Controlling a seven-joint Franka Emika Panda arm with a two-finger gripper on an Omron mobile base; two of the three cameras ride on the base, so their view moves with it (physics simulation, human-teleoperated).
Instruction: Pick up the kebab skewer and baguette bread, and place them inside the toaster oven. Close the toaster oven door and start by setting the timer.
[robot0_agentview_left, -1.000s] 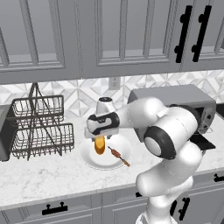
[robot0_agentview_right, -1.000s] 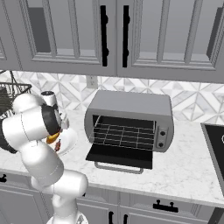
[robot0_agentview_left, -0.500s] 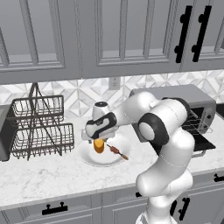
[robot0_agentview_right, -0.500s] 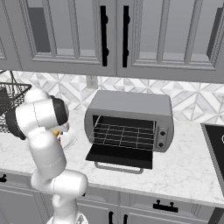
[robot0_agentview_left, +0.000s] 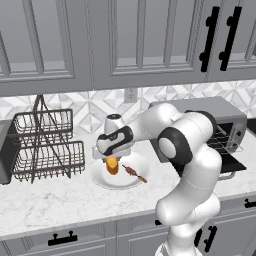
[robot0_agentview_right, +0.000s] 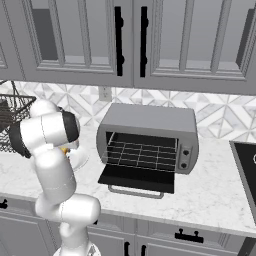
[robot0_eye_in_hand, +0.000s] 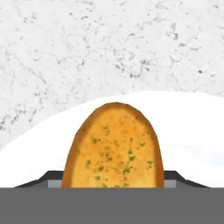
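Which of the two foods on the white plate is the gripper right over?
The baguette bread, the stubby golden-orange loaf. The gripper sits directly on top of it, while the kebab skewer, a thin stick with dark chunks, lies apart on the plate.

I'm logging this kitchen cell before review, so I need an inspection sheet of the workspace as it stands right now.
Surface: white marble counter, with a white plate on it.
Job's things: baguette bread on the plate between the tool's fingertips; kebab skewer lying on the plate beside it; toaster oven with its rack bare; toaster oven door folded down open.
Clutter: wire dish rack left of the plate.
Grippers: tool low over the plate, a fingertip on either side of the bread; a firm grip cannot be told.
Cables: nothing seen.
Surroundings: grey cabinets above, patterned tile backsplash, wall outlet.
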